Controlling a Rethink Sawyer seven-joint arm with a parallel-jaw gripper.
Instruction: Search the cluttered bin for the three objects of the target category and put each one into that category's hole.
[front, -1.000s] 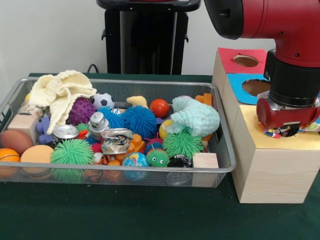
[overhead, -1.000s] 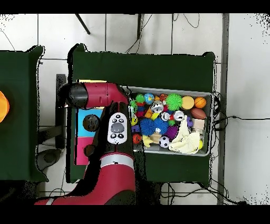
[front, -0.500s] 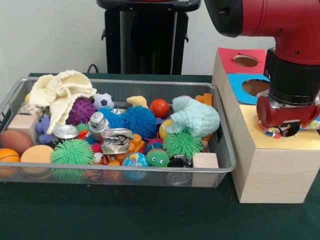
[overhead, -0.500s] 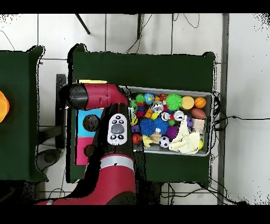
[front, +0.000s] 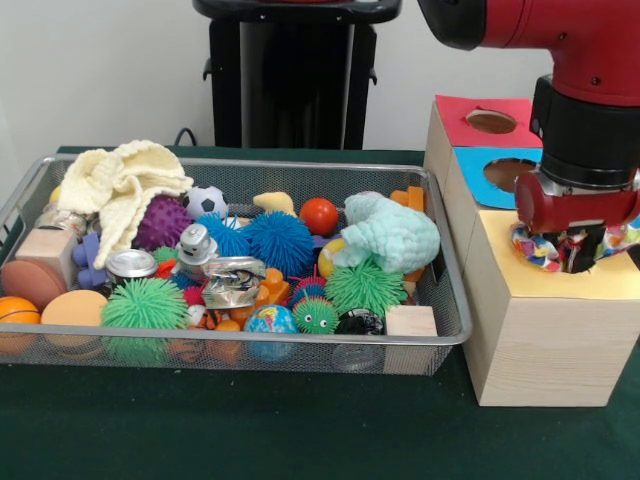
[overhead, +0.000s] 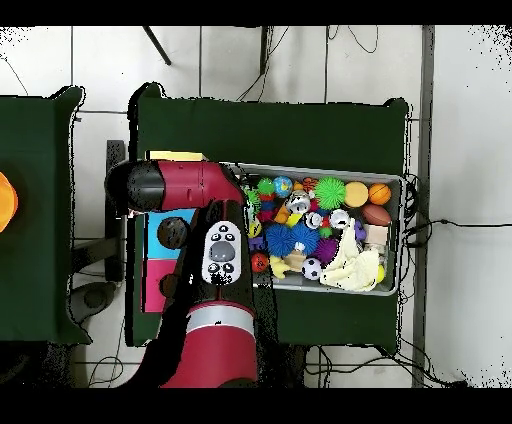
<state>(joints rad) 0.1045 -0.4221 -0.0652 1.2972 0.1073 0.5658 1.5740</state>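
Observation:
My gripper (front: 578, 255) hangs low over the pale yellow top (front: 505, 272) of the nearest wooden box. A white cloth with multicoloured polka dots (front: 533, 250) bunches under and around the gripper, with another bit showing at its right (front: 625, 240). The hole in the yellow top is hidden by the gripper and the cloth. I cannot tell whether the gripper grips the cloth. The wire mesh bin (front: 250, 340) stands to the left, full of toys. In the overhead view my arm (overhead: 215, 250) covers the gripper and most of the boxes.
The bin holds a cream knitted cloth (front: 120, 185), a mint knitted cloth (front: 395, 232), spiky balls (front: 280, 240), a crushed can (front: 232, 282) and wooden blocks (front: 410, 322). The blue-topped box (front: 500, 172) and red-topped box (front: 485, 120) stand behind the yellow one.
The gripper has risen a little above the yellow box. More of the polka-dot cloth shows beneath it. The bin's contents have not moved.

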